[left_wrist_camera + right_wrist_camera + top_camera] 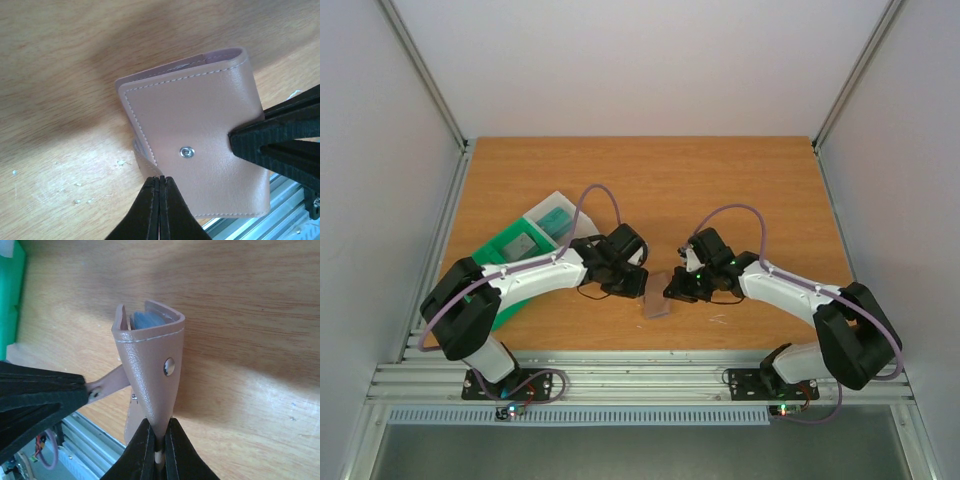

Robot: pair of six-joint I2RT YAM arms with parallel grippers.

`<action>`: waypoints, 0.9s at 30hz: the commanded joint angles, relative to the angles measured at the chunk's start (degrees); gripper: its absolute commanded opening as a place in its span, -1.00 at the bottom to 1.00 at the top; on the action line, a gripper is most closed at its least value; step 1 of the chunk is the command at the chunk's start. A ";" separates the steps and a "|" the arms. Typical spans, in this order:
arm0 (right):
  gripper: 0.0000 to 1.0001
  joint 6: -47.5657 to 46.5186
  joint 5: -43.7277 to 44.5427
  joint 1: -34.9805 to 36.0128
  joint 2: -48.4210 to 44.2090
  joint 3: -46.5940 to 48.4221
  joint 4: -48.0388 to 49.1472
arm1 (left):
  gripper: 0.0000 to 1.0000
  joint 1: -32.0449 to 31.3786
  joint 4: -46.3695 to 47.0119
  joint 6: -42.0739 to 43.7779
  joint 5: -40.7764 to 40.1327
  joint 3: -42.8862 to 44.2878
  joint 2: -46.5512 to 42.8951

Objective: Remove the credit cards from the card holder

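Nothing here can be read: no lettering, brand, number or sign shows legibly on the card holder [200,145] or on anything else in view.
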 commanded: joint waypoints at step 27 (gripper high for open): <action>0.29 -4.12 -0.11 0.87 -1.67 4.17 -7.17 | -0.99 -0.20 7.44 -4.17 4.39 -3.48 -9.87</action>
